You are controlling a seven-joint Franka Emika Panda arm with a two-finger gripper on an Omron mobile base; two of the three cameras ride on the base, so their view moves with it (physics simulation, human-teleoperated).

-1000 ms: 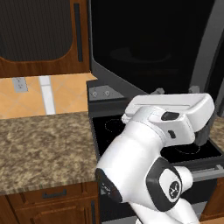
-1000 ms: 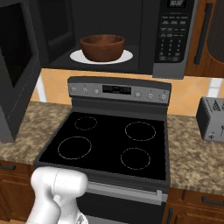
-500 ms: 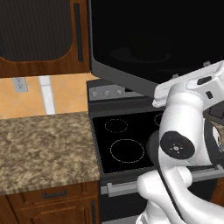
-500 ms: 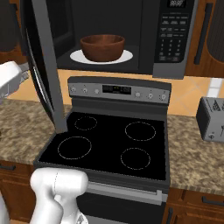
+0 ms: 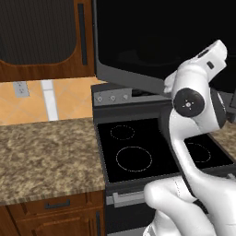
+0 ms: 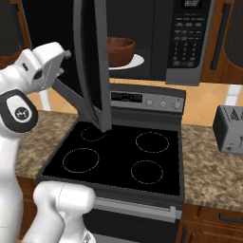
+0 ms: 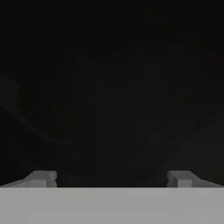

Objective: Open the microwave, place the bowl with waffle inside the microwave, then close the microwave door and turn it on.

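Microwave door (image 6: pixel 90 61) stands half-swung at upper left of your right base view, bowl (image 6: pixel 118 51) on the turntable inside; your gripper (image 7: pixel 111 178), spread wide and empty, could skid off the glass and stall the close.

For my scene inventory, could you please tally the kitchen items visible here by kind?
Microwave: 1
Stove: 1
Toaster: 1
Bowl: 1
Turntable plate: 1
Total: 5
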